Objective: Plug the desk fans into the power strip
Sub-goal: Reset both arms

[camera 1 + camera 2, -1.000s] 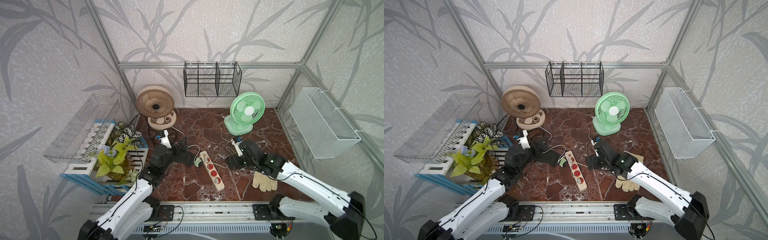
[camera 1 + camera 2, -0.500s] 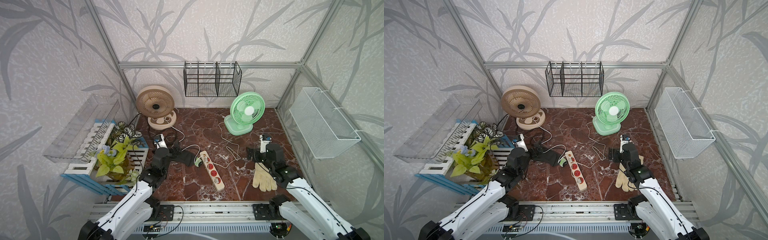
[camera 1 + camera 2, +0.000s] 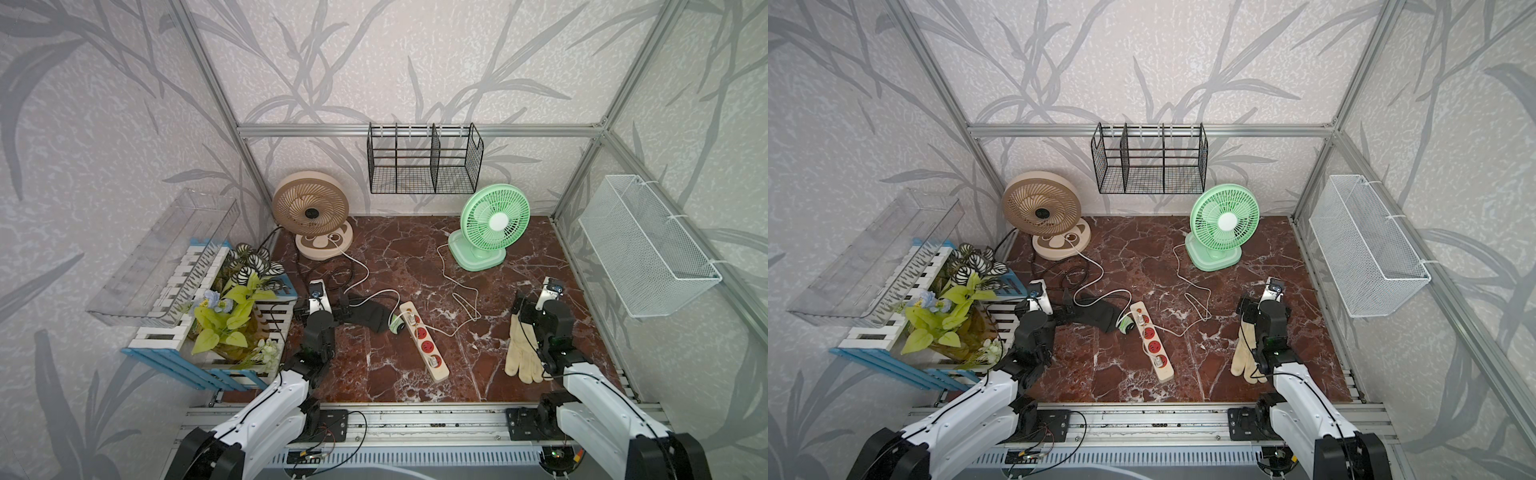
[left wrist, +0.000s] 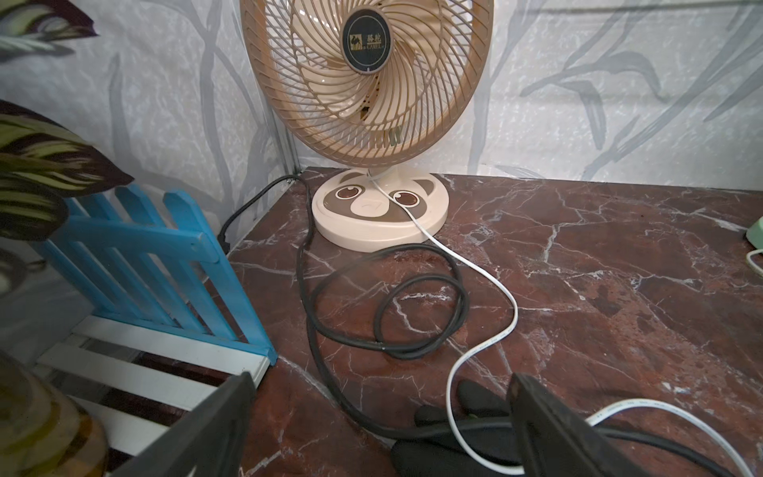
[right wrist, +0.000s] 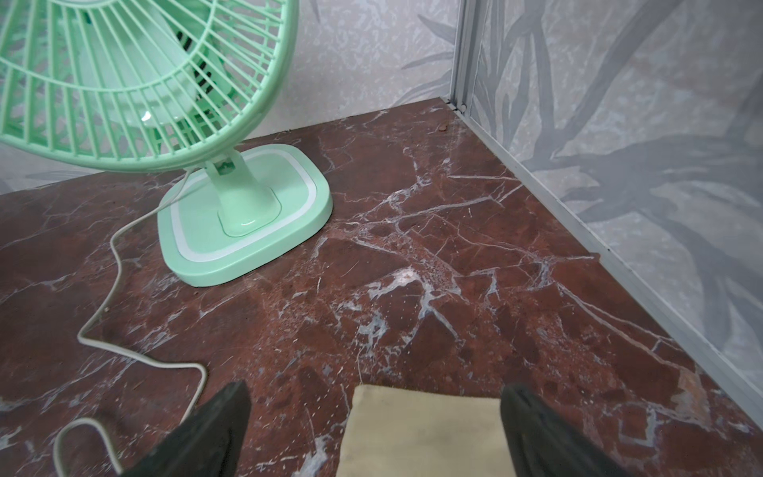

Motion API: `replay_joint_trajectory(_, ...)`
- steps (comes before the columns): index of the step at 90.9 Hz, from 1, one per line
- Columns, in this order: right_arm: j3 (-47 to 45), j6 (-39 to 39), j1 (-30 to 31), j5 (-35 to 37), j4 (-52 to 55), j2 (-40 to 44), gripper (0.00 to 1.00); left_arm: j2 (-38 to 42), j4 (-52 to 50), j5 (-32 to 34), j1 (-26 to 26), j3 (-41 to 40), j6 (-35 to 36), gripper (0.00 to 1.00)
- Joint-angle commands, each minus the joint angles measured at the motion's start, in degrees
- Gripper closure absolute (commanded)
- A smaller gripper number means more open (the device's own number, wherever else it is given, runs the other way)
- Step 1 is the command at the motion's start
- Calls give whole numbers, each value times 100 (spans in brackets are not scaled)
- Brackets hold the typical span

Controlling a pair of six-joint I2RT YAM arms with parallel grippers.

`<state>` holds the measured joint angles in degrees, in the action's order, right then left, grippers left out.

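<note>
The power strip lies on the bench. A white plug seems seated in its end socket, its cord running from the green fan beyond it. My left claw and right claw flank the strip, wide open and empty. I'd lift away high, snagging no cord.

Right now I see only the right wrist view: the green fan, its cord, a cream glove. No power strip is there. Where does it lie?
Observer: The power strip lies slanted at mid-table, left of that cream glove.
Operator: Is any socket of it taken?
Observer: Yes. What looks like a white plug sits in its far end socket; the other three red sockets are bare.
</note>
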<state>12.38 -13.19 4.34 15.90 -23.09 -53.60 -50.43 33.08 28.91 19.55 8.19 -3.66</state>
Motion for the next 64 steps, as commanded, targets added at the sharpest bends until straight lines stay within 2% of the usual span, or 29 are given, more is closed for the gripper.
replay_joint_trajectory(1, -80, 15, -81, 368, -1416, -728, 1, -547, 1367, 7, -299, -218, 544, 0)
replay_joint_trajectory(14, -3, 209, -120, 331, -2866, -1867, 1, -1613, 1670, -138, -730, 204, 459, 0)
replay_joint_trajectory(22, 413, 529, -117, 346, -2414, -2125, 1, -2130, 2155, -221, -868, 362, 610, 0)
replay_joint_trajectory(26, 442, 701, -117, 314, -2529, -2207, 1, -2368, 2365, -245, -925, 459, 681, 0)
replay_joint_trajectory(35, 54, 882, -117, 218, -3998, -2802, 1, -2801, 2702, -369, -1014, 654, 771, 0)
replay_joint_trajectory(44, -103, 1122, -100, 1, -5627, -4001, 1, -3061, 3203, -713, -1140, 571, 619, 0)
replay_joint_trajectory(46, -5, 1169, -30, 80, -5454, -4048, 1, -3183, 3472, -775, -1158, 482, 605, 0)
replay_joint_trajectory(52, 467, 1173, -11, -97, -3856, -3620, 1, -3564, 4415, -814, -1235, 267, 601, 0)
replay_joint_trajectory(56, 810, 1186, -27, -230, -3153, -3544, 1, -3623, 4414, -885, -1297, 313, 531, 0)
replay_joint_trajectory(60, 832, 1106, -144, -401, -3230, -3599, 1, -3585, 3894, -1074, -1387, 490, 421, 0)
replay_joint_trajectory(64, 792, 1123, -169, -352, -3598, -3768, 1, -3665, 3826, -1268, -1507, 551, 388, 0)
